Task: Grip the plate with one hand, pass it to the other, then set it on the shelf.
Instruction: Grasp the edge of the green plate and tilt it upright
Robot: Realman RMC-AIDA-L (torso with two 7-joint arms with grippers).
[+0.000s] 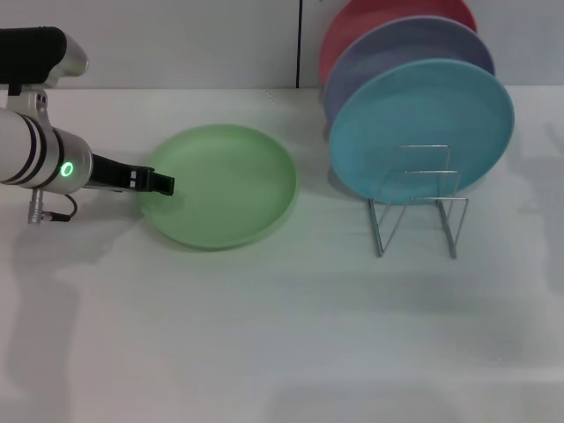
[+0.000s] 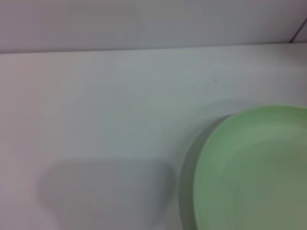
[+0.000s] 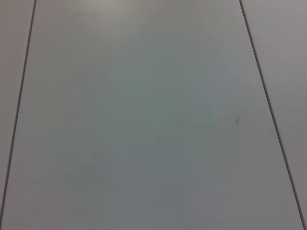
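Note:
The light green plate (image 1: 225,185) lies flat on the white table, left of centre in the head view. My left gripper (image 1: 163,183), black, on the white arm with the green ring, reaches in from the left, and its tip is at the plate's left rim. The left wrist view shows part of the plate (image 2: 254,172) and its shadow, but not the gripper itself. The silver wire shelf (image 1: 419,207) stands to the right of the plate, its front loops holding nothing. My right arm is out of view; its wrist camera sees only pale panels.
A turquoise plate (image 1: 423,123), a lavender plate (image 1: 397,48) and a red plate (image 1: 352,26) stand upright one behind another at the shelf's back. The white table (image 1: 282,335) stretches bare toward me. A pale wall runs along the back.

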